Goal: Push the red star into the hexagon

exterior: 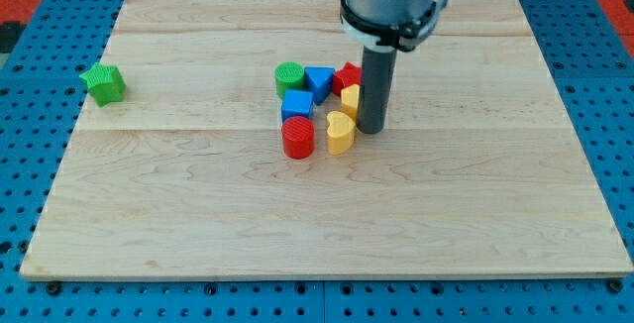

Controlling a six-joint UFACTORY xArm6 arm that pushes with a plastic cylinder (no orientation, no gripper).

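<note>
Our tip (372,129) carries no claw and holds nothing; it rests just right of the yellow block (351,98). The red star (347,73) sits far of that block, beside the blue triangle (319,81), partly hidden by our rod.

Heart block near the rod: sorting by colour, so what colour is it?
Yellow; the heart shows in the camera view.

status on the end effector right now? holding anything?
No gripper, just a rod. My tip holds nothing; it sits at the cluster's right edge, beside the yellow block and red star.
</note>
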